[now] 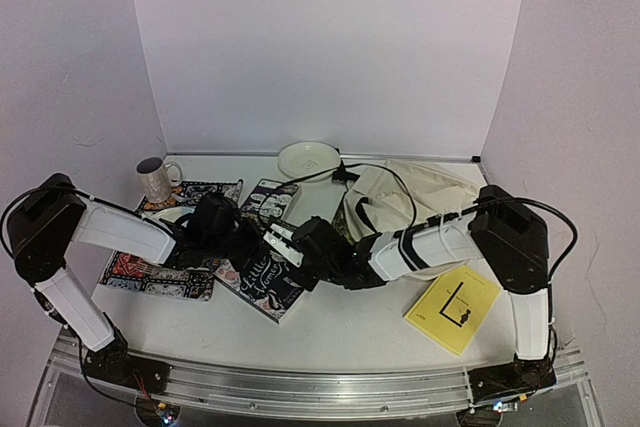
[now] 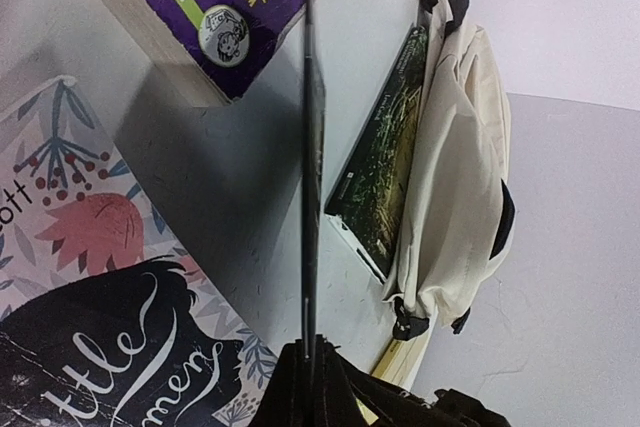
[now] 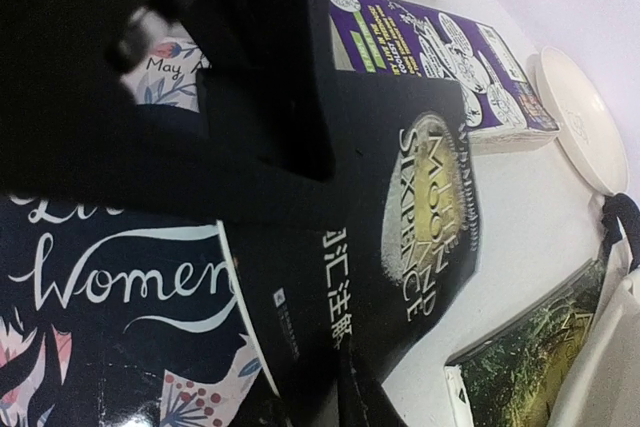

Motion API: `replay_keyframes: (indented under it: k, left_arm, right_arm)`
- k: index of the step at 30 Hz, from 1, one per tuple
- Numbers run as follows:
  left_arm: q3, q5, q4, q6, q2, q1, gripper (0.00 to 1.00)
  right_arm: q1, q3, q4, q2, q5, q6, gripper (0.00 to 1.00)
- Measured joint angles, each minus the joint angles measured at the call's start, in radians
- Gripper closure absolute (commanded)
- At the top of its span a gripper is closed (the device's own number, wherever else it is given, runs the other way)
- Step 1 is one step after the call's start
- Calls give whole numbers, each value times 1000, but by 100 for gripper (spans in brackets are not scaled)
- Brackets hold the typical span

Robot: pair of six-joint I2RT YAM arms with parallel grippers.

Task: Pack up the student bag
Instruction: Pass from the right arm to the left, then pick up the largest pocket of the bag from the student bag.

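The student bag (image 1: 412, 192) is a cream fabric backpack with black straps, lying at the back right; it also fills the right of the left wrist view (image 2: 462, 147). A thin black book titled The Moon and Sixpence (image 3: 400, 197) is raised between both arms over the table's middle. My left gripper (image 2: 310, 349) is shut on its edge, seen edge-on (image 2: 313, 147). My right gripper (image 3: 345, 402) sits at the book's lower edge; black on black hides how its jaws stand. In the top view the left gripper (image 1: 240, 237) and the right gripper (image 1: 305, 252) meet.
A Little Women book (image 1: 262, 287) lies under the grippers, a purple book (image 1: 272, 197) behind them, and a green book (image 2: 385, 167) against the bag. A yellow book (image 1: 453, 309) lies front right. A mug (image 1: 155, 179), patterned placemat (image 1: 150, 272) and plate (image 1: 308, 159) stand left and back.
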Motion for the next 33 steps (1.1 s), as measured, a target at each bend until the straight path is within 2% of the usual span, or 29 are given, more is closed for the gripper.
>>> replay_keyframes:
  k: [5,13,18,24,33]
  left_arm:
    - [-5,-19,0,10,-13,0,100]
    - [-13,-45,0,78,-87,16,100]
    - [-13,-42,0,126,-113,42,100]
    - [-24,-14,-1,178,-148,80,100]
    - [-24,42,-1,221,-154,124,100]
  right_arm:
    - [0,0,-67,-43,0,-4,54]
    - [-41,-56,-205,-277,8,0,41]
    - [-148,-116,-306,-398,34,26,37]
    - [-292,-197,-469,-458,57,66,33]
    - [-355,-211,-617,-460,69,121,33]
